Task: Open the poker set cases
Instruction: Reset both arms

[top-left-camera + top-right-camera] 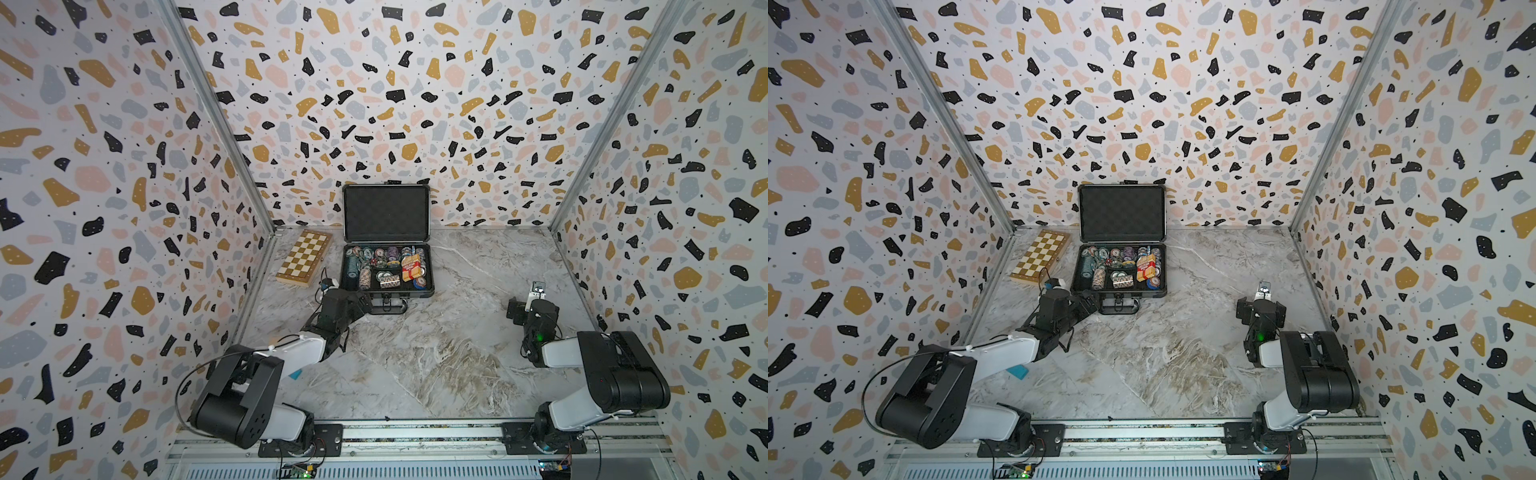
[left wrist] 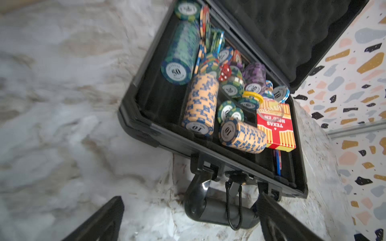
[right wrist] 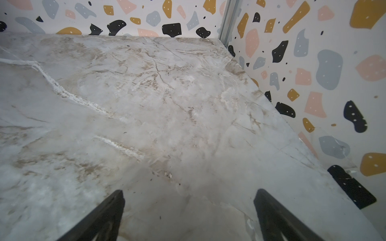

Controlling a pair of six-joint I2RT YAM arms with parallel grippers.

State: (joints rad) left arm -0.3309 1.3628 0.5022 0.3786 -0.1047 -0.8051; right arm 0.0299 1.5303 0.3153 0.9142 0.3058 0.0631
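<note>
dark grey poker set case (image 1: 386, 214), rigid and rectangular with black corner caps, already open. its lid (image 1: 1121, 214) stands upright, lined with black wavy egg-crate foam. the case sits just ahead of the left gripper (image 1: 358, 302) in both top views. the base is full of poker chips (image 2: 200, 102): round discs with striped edges, in peach-blue, green and purple rolls, lying jumbled, some marked 10 and 50. glossy red dice (image 2: 224, 73) sit among them. a red and yellow striped card box (image 2: 275, 129) is at the far side of the base from that gripper. the black moulded handle (image 2: 208, 210) lies flat on the table, and in the left wrist view it lies between the gripper's fingers; contact cannot be told. left gripper jaws are spread wide, holding nothing. right gripper (image 3: 188, 191) is also spread wide and empty, over bare table (image 3: 146, 94), well to the right of the case. the table has a glossy grey-beige marble pattern. a tan wooden checkered chessboard box (image 1: 305, 257), flat and closed, lies beyond the left gripper, beside the case. the walls (image 1: 374, 83) carry a terrazzo print.
</note>
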